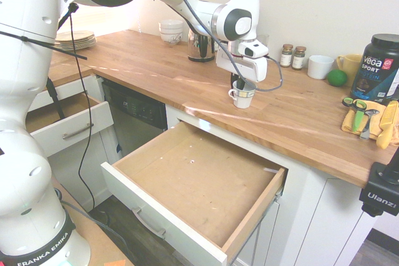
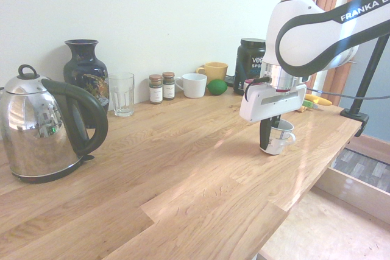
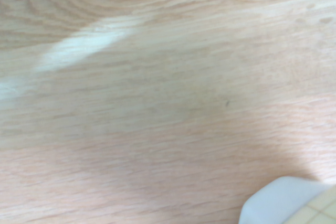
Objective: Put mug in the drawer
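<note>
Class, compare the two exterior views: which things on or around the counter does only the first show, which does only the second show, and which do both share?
Only the first: the stacked plates, the white bowls and the dishwasher.

Only the second: the dark blue vase and the whole clear glass.

Both: the small banded mug at the fingers, the kettle, two spice jars, the green ball, the yellow mug and the black tub.
</note>
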`<state>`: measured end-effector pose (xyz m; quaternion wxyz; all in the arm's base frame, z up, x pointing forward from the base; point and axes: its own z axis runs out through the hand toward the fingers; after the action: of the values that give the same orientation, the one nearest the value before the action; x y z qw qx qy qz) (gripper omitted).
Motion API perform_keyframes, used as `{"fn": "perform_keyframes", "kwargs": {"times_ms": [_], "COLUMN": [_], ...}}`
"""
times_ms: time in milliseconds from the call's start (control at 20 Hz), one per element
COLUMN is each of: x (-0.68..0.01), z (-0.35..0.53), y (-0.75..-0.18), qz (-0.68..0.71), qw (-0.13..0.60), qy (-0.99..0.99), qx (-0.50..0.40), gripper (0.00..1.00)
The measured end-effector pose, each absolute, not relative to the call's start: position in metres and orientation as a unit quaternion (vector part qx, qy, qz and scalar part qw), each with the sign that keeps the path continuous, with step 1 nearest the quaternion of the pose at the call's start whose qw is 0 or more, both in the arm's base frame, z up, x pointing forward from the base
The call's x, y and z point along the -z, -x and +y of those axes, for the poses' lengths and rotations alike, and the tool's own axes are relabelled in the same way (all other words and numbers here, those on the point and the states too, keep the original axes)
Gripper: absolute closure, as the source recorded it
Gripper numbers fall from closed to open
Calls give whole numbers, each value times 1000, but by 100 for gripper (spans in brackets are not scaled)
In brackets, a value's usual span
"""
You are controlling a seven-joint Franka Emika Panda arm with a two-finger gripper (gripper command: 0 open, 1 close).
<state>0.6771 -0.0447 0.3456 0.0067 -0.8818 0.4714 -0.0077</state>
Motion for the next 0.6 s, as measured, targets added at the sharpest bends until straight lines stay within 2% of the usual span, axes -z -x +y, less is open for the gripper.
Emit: {"fn": "perform_keyframes", "kwargs": {"times_ms": [600], "x": [-395], "z": [-36], "y": [-646], "qz": [466], "qw": [17], "qy": [884], "qx": [24], "gripper": [100]}}
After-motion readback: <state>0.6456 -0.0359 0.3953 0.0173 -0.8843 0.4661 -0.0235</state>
